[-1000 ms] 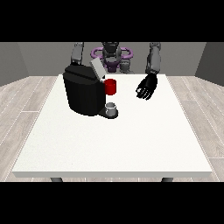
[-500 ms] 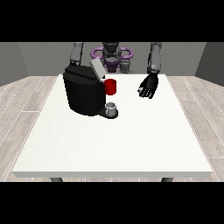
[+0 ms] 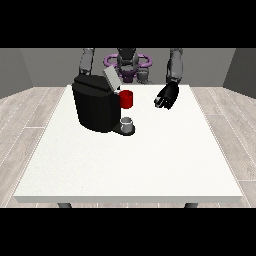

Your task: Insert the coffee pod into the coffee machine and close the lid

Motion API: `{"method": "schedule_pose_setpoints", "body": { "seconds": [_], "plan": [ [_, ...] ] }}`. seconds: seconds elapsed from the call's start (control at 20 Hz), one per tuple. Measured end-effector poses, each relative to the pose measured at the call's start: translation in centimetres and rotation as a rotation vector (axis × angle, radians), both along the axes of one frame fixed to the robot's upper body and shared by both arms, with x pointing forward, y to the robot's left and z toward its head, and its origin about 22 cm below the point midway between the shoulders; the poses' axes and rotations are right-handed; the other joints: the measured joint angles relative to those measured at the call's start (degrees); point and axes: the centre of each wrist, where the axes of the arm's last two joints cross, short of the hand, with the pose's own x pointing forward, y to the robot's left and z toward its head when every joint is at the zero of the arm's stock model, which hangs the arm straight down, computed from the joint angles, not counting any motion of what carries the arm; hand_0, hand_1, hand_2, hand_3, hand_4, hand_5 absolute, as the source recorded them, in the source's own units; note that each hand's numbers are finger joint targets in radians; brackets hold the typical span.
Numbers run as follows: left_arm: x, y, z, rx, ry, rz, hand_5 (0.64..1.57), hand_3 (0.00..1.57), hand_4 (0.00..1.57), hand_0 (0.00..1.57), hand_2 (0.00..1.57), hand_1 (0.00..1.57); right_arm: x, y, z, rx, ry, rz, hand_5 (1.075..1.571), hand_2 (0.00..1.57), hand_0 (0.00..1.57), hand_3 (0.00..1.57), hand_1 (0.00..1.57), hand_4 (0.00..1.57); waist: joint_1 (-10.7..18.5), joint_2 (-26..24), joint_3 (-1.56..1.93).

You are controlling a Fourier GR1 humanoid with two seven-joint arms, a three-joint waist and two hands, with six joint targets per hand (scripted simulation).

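White surface (image 3: 125, 165): large, square. Black coffee machine (image 3: 95, 105): upright at the far left part, its grey lid (image 3: 111, 79) raised and tilted. A red thing at the machine (image 3: 126, 99): on its right face. A grey thing (image 3: 127, 123): on the machine's base, below the red one. Hand at the view's right (image 3: 167, 96): black, above the surface, well apart from the machine, fingers curled, grasping the coffee pod. Other hand: hidden behind the machine.

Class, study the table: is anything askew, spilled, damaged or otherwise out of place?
Nothing stands out. The coffee machine stands upright on the white table with its lid raised, a red thing at the machine and a grey thing at its base. Nothing looks spilled or broken.
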Motion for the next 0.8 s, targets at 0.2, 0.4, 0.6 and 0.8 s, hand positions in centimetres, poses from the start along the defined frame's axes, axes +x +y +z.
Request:
{"method": "schedule_pose_setpoints", "body": {
  "seconds": [0.2,0.4,0.6,0.8],
  "plan": [
    [1.0,-0.8,1.4,-0.070,0.021,-0.020,1.571,1.31,0.51,1.41,1.40,1.41,0.0,-0.4,-0.5,-0.014,0.030,-0.013,1.571,0.00,0.00,0.00,0.00,0.00,0.49,-1.88,0.00],
    [1.8,-2.4,2.8,-0.091,0.072,-0.055,1.571,1.33,0.54,1.40,1.39,1.40,-0.7,-0.3,-2.0,-0.024,0.080,-0.022,1.571,0.00,0.00,0.00,0.00,0.00,1.08,-4.90,0.01],
    [2.8,-4.3,5.2,-0.099,0.075,-0.098,1.571,1.33,0.53,1.42,1.40,1.42,-0.4,-0.9,-2.1,-0.019,0.068,-0.031,1.571,0.00,0.00,0.00,0.00,0.00,1.33,-5.77,0.03],
    [3.5,-4.1,6.9,-0.104,0.082,-0.095,1.571,1.34,0.56,1.42,1.40,1.42,-0.5,0.0,-1.9,-0.010,0.076,-0.013,1.571,0.00,0.00,0.00,0.00,0.00,0.20,-6.67,0.01]
  ]
}}
